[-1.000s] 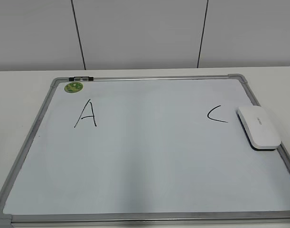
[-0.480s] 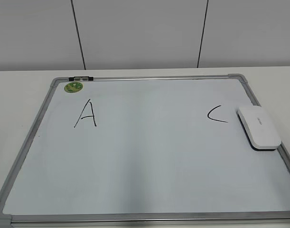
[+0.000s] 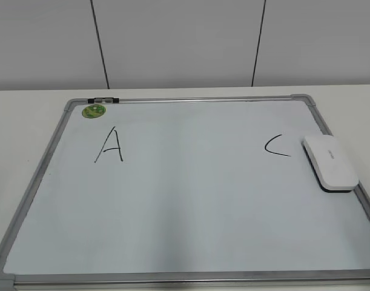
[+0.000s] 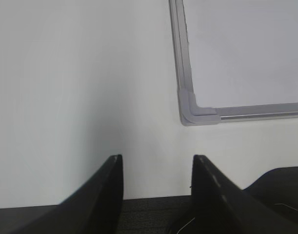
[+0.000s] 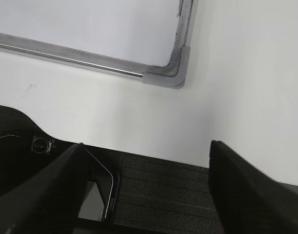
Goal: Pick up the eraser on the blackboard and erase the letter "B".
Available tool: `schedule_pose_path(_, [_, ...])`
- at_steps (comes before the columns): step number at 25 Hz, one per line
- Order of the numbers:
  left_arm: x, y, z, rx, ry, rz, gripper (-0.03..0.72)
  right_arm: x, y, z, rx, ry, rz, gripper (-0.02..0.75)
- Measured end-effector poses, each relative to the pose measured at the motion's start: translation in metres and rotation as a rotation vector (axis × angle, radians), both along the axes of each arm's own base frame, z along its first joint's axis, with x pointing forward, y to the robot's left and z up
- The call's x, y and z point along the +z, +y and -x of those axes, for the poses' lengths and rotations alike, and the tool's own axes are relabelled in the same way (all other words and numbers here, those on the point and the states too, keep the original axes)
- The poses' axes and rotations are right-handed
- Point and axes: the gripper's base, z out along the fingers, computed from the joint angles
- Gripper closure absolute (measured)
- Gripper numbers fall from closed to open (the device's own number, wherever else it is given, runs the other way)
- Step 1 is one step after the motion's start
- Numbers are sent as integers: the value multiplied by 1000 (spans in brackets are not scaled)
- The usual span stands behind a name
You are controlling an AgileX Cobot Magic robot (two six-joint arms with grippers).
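The blackboard [image 3: 185, 206] is a white dry-erase board with a grey frame, lying flat on the white table. It bears a black "A" [image 3: 111, 145] at the left and a "C" [image 3: 277, 146] at the right. No letter "B" shows between them. The white eraser [image 3: 330, 162] lies on the board's right edge, beside the "C". Neither arm shows in the exterior view. My left gripper [image 4: 157, 163] is open and empty over the table near the board's corner [image 4: 195, 109]. My right gripper [image 5: 146, 146] is open wide and empty near another corner [image 5: 170, 73].
A small green round sticker [image 3: 94, 111] sits at the board's far left corner, next to a dark clip [image 3: 103, 99] on the frame. A grey panelled wall stands behind the table. A dark mat [image 5: 153, 190] lies at the table's near edge.
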Motion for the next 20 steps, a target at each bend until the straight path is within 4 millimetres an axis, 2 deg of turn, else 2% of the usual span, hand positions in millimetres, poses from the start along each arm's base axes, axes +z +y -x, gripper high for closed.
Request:
schedule_pose_path(7, [0, 0, 0, 0, 0, 0, 344, 0, 0, 0, 0, 0, 0, 164])
schedule_pose_path(20, [0, 0, 0, 0, -4, 0, 405, 0, 0, 0, 0, 0, 0, 164])
